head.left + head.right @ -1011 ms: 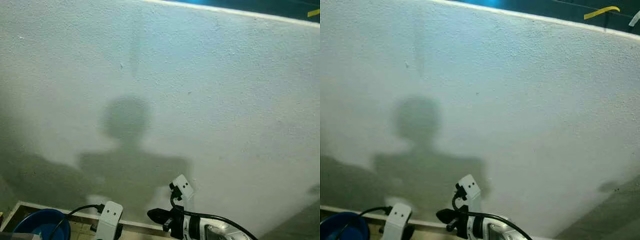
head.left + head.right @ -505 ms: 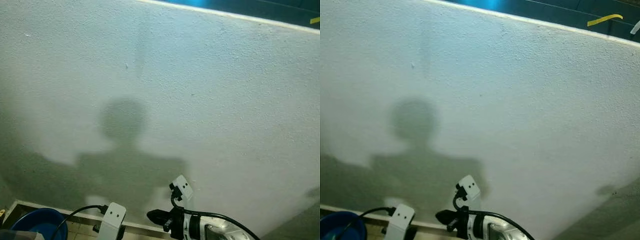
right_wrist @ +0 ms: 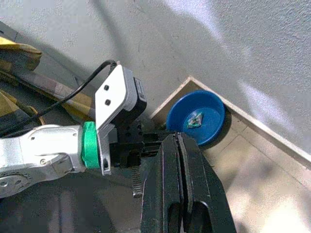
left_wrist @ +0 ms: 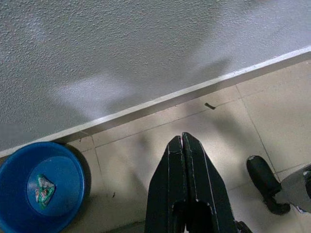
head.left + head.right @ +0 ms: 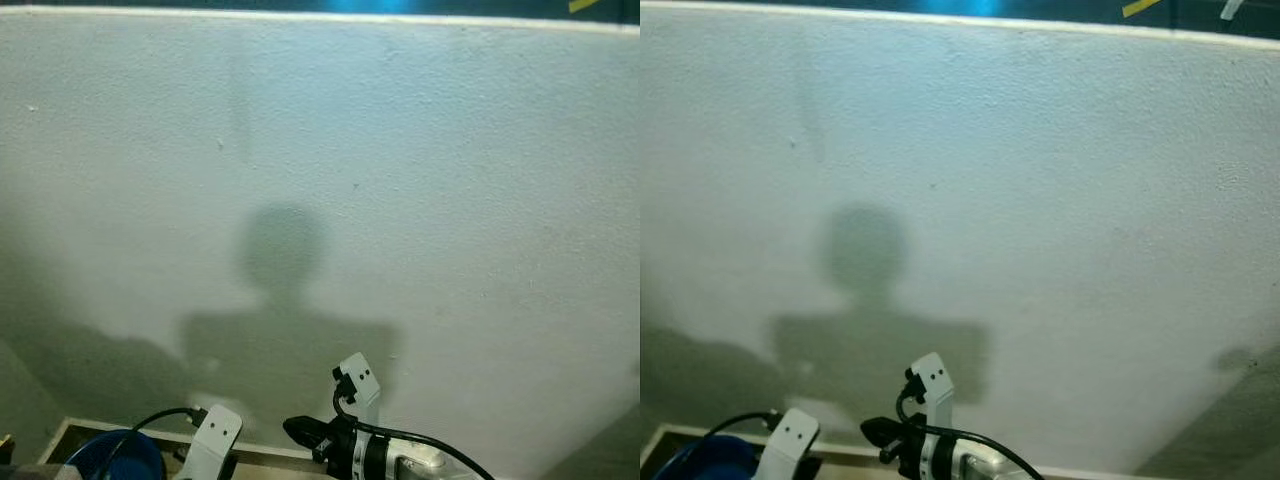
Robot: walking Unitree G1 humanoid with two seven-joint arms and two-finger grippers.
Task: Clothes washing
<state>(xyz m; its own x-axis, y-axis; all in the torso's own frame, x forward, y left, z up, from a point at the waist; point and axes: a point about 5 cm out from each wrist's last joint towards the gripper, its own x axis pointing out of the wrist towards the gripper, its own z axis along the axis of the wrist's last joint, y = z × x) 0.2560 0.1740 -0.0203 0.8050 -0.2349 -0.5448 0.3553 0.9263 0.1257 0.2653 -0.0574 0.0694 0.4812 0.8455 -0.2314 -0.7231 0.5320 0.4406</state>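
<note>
A blue basin point(image 4: 43, 187) stands on the tiled floor by the wall's foot, and it peeks in at the bottom left of the left eye view point(image 5: 105, 458). A small green and white item point(image 4: 44, 188) lies inside it. My left gripper point(image 4: 182, 137) hangs above the tiles to the right of the basin, its two black fingers pressed shut with nothing between them. My right gripper point(image 3: 178, 137) is also shut and empty, held low beside the left arm point(image 3: 48, 150). Its black tip point(image 5: 300, 432) shows at the bottom of the left eye view.
A white textured wall point(image 5: 400, 150) stands close in front, with my own shadow point(image 5: 285, 300) on it. A pale baseboard point(image 4: 160, 102) runs along its foot above beige floor tiles point(image 4: 194, 131). A yellow and brown patterned thing point(image 3: 19, 53) lies to the left.
The whole picture has shifted and levelled: the wall's top edge now runs straight, so the camera moved. Both arms keep their low pose, and both grippers stay shut.
</note>
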